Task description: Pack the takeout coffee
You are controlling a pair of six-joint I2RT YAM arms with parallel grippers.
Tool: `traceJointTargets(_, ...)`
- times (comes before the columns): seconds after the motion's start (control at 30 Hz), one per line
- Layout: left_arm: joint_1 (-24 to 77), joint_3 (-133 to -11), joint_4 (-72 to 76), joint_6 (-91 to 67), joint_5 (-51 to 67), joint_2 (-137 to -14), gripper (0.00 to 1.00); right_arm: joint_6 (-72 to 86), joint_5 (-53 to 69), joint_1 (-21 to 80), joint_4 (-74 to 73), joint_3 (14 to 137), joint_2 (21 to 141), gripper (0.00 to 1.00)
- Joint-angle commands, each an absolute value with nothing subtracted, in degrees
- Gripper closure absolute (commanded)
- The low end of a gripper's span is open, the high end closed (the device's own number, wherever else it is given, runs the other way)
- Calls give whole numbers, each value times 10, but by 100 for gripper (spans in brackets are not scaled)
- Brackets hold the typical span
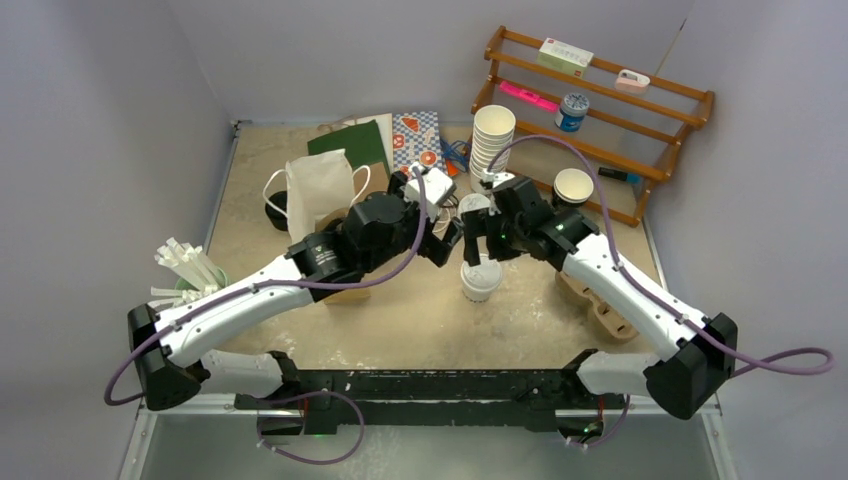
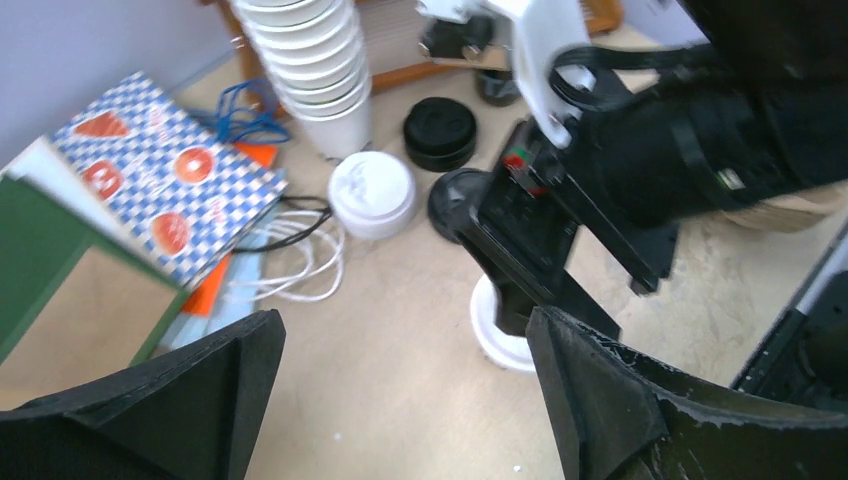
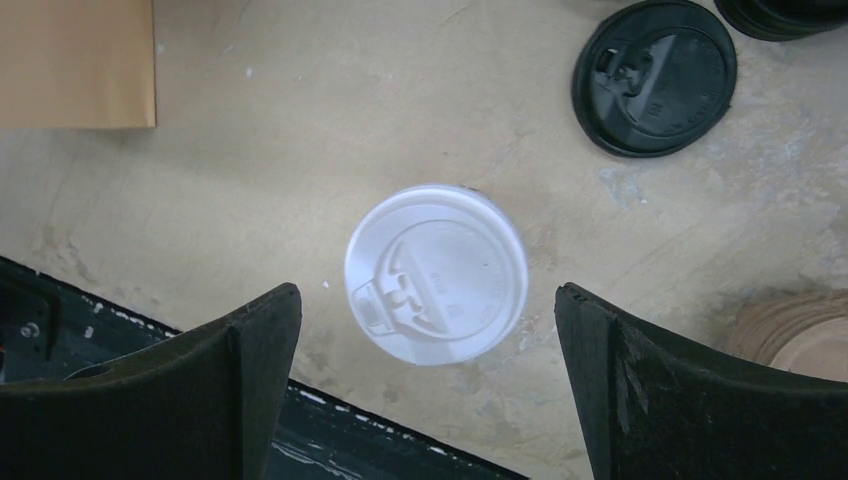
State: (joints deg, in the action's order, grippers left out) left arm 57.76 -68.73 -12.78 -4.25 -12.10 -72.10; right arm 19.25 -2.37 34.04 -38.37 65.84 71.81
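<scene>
A small paper cup with a white lid [image 3: 435,272] stands upright on the table, also in the top view [image 1: 480,281]. My right gripper [image 3: 428,300] hangs open right above it, fingers apart on either side, not touching; it also shows in the top view [image 1: 482,243]. A black lid [image 3: 655,75] lies beyond the cup; I cannot tell whether a cup is under it. My left gripper [image 2: 405,320] is open and empty just left of the right one [image 1: 446,246], over bare table. In its view the white-lidded cup [image 2: 500,345] is partly hidden behind the right gripper.
A tall stack of white cups [image 1: 492,140] and a dark lidless cup [image 1: 573,187] stand at the back. A white-lidded item [image 2: 373,192] and black lids [image 2: 440,130] are near the stack. A paper bag [image 1: 320,190] is at left, cardboard carriers [image 1: 600,300] at right, straws [image 1: 188,268] far left.
</scene>
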Motion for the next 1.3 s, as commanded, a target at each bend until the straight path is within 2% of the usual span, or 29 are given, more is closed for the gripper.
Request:
traceJointTargets(0.0,574,-747,-266,-119,-220,-685,0,210,-93,395,-432,691,740,2)
traceJointTargets(0.13,574,-781,-327,-129,-230,-642,0,223,-126,402,-440,692,753,2)
traceJointTargets(0.37,570,-804,-406,-127,-341,-580,0,237,-131,413,-446,694,775,2)
traceJointTargets(1.03,569,-798,-483,-149,-473,-504,0,251,-120,425,-437,681,808,2)
traceJointTargets(1.27,569,-813,-513,-147,-514,-501,0,251,-116,425,-435,676,815,9)
